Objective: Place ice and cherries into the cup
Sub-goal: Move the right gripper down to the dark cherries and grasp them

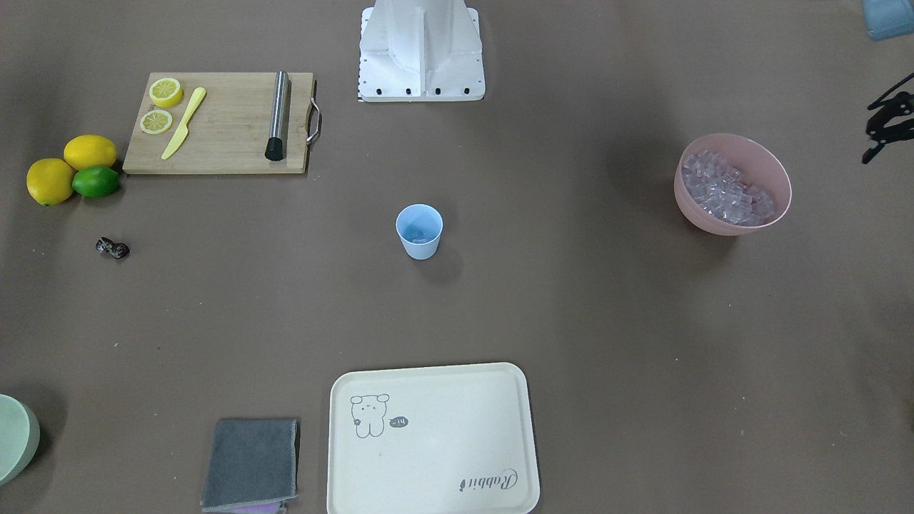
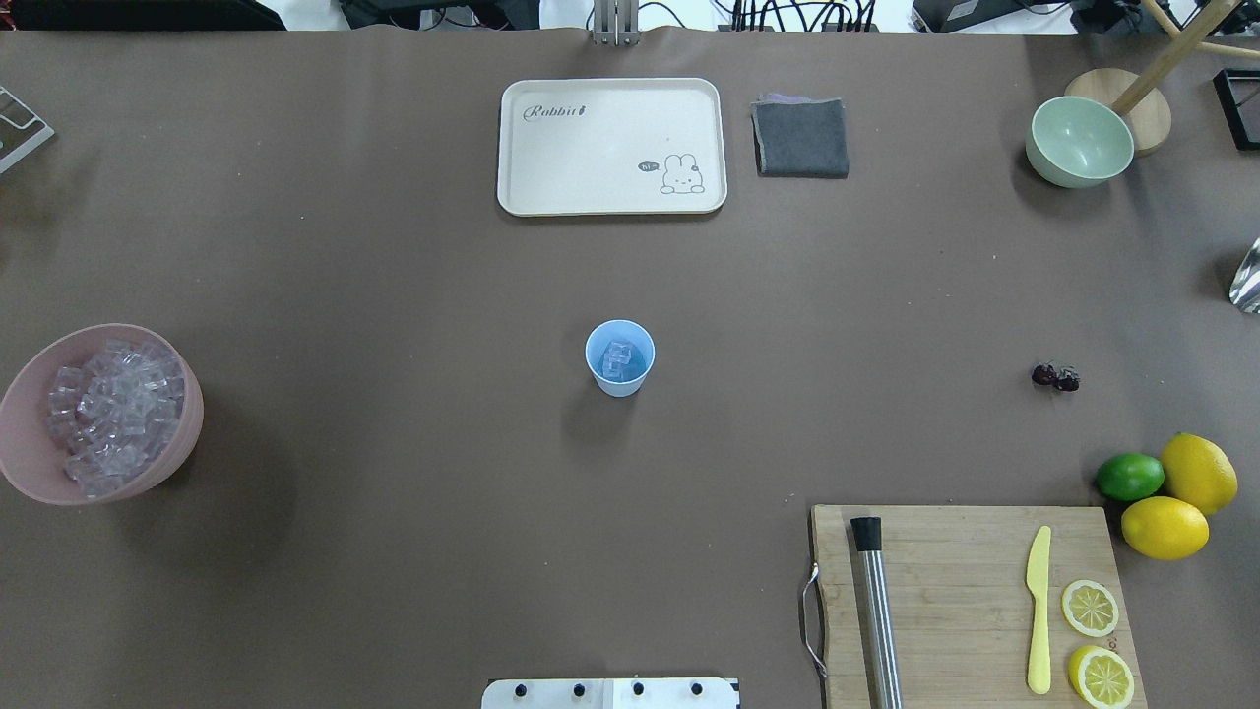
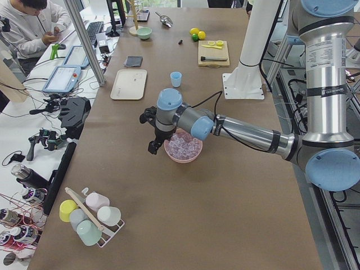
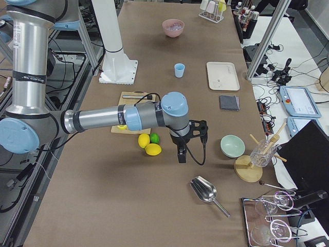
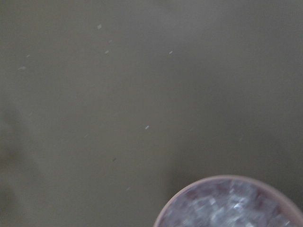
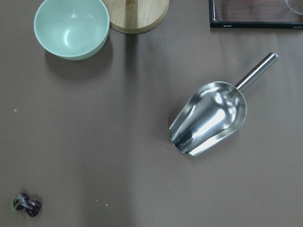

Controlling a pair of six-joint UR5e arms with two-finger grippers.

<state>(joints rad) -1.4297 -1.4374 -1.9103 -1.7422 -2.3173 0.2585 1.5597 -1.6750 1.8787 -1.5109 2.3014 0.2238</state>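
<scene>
The brown bench carries everything. The near arm in the left side view ends in the left tool, which hangs above the bench close to the pink bowl. Its wrist camera catches only part of the bowl's rim and ice at the bottom edge. This tool is wide open. The right tool shows only in the right side view. It hangs between the whole fruit and the pale green bowl, and it is wide open too.

A wooden cutting board lies at the robot's near right. A cream tray with a rabbit drawing sits at the far edge, with a folded grey cloth just beside it. The pink bowl is heaped with ice at the robot's left end. A steel scoop lies open side up near the green bowl.

On the board lie a steel rod with a black end, a yellow plastic knife and two lemon pieces. Two lemons and a lime touch one another just off the board's corner.

The light blue cup stands upright at mid-bench with a few ice cubes in its bottom. The cherries lie on bare bench, well apart from the cup, nearer the lime.
</scene>
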